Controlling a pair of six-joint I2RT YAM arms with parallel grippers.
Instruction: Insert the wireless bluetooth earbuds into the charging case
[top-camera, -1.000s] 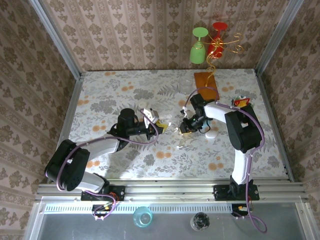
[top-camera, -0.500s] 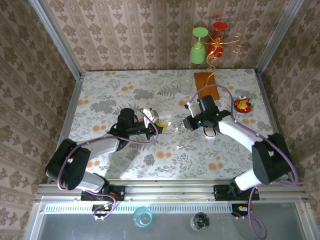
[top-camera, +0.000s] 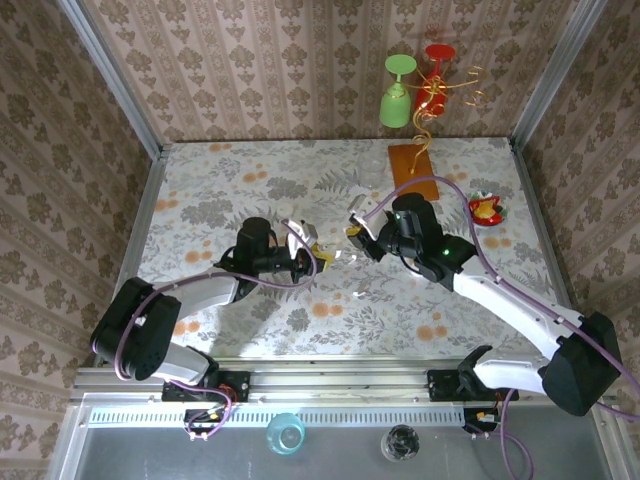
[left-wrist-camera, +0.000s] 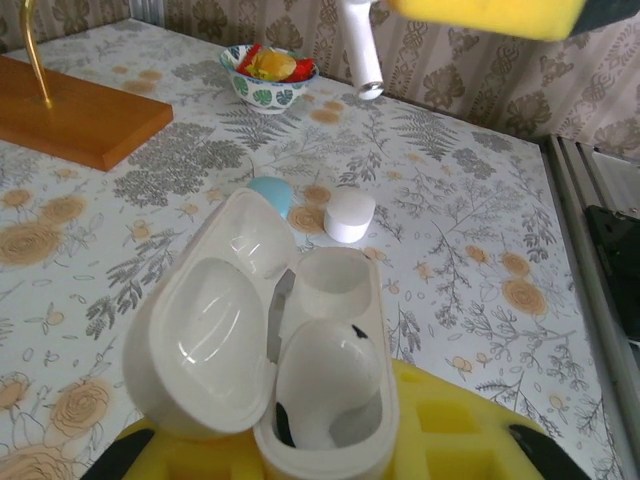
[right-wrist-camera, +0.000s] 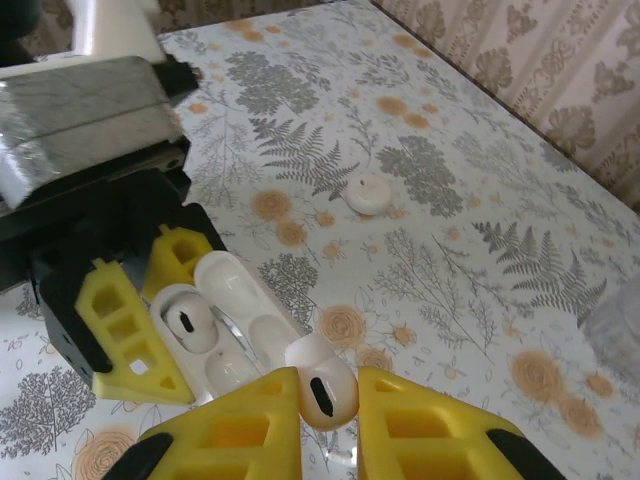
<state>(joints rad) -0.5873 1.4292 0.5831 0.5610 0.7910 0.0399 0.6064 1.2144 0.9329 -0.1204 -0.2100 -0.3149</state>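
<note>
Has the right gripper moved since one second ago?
Yes. The right gripper moved left, farther from the bowl and toward the left gripper.

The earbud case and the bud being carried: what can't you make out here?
Left wrist view: the upper end of the earbud, cut off by the top edge.
Left wrist view: the bottom of the case and the left claw gripping it, cut off by the bottom edge.
Left wrist view: a teal thing, half behind the case's lid.
Top view: case and earbud, too small.
</note>
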